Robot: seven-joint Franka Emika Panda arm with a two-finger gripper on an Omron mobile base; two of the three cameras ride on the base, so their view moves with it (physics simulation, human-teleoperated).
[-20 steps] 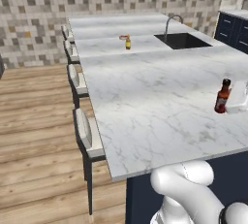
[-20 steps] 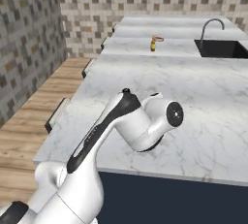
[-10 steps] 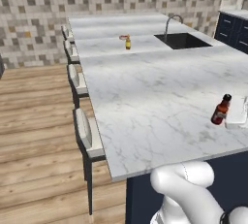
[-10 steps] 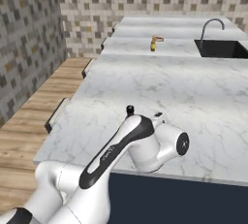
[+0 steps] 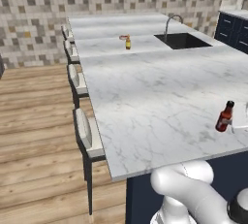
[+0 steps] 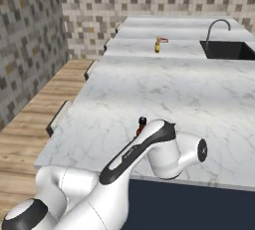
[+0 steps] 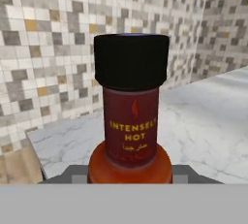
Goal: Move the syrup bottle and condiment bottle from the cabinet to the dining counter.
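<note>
The condiment bottle, slim and reddish-brown with a black cap, leans slightly over the near right part of the dining counter. My gripper holds it at the frame's right edge and is shut on its body. In the right base view only the condiment bottle's cap and part of its neck peek out behind my forearm. In the hand view the condiment bottle stands very close, its red label reading "intensely hot". Whether its base touches the marble I cannot tell. The syrup bottle and the cabinet are out of view.
A small yellow-orange bottle stands far back on the counter, left of the black sink and its faucet. Pale-seated stools line the counter's left edge above wood floor. Navy drawer units stand at the far right.
The gripper has carried the condiment bottle lower and nearer the counter's front edge, and my arm has drawn back over the marble.
</note>
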